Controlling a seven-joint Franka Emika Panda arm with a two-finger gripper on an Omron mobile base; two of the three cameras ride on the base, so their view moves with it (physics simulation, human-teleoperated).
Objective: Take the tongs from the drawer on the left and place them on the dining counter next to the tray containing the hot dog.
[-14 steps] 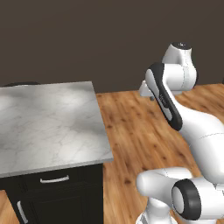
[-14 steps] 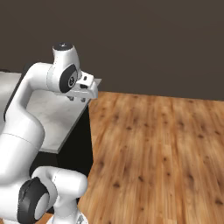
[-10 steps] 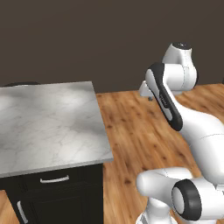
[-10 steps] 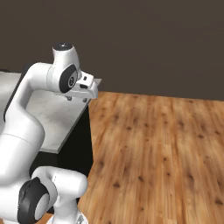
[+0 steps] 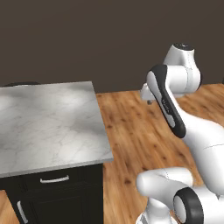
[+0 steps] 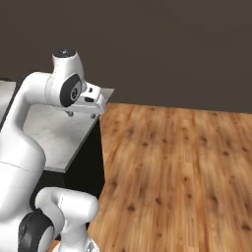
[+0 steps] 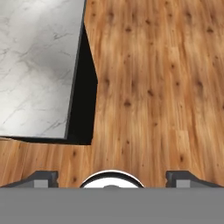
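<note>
Wood flooring [image 7: 148, 87] spreads under your gripper [image 7: 112, 177], whose fingertips stand wide apart, holding nothing. Down and to its left sits the dining counter [image 5: 43, 127], marble top bare, with the drawer [image 5: 54, 179] shut beneath its near edge, silver bar handle facing you.

The dining counter [image 5: 48, 124] runs off the left edge at nine o'clock in the left base view, so its far length is unseen. Below its front lip the drawer [image 5: 54, 179] shows its front and bar handle; the inside is shut away. A black door [image 5: 21, 212] at seven o'clock is cut by the bottom edge. In the right base view the gripper [image 6: 82, 114] sits tucked under the wrist, its jaws standing open. In the hand view the fingertips [image 7: 43, 178] are cropped low.
</note>
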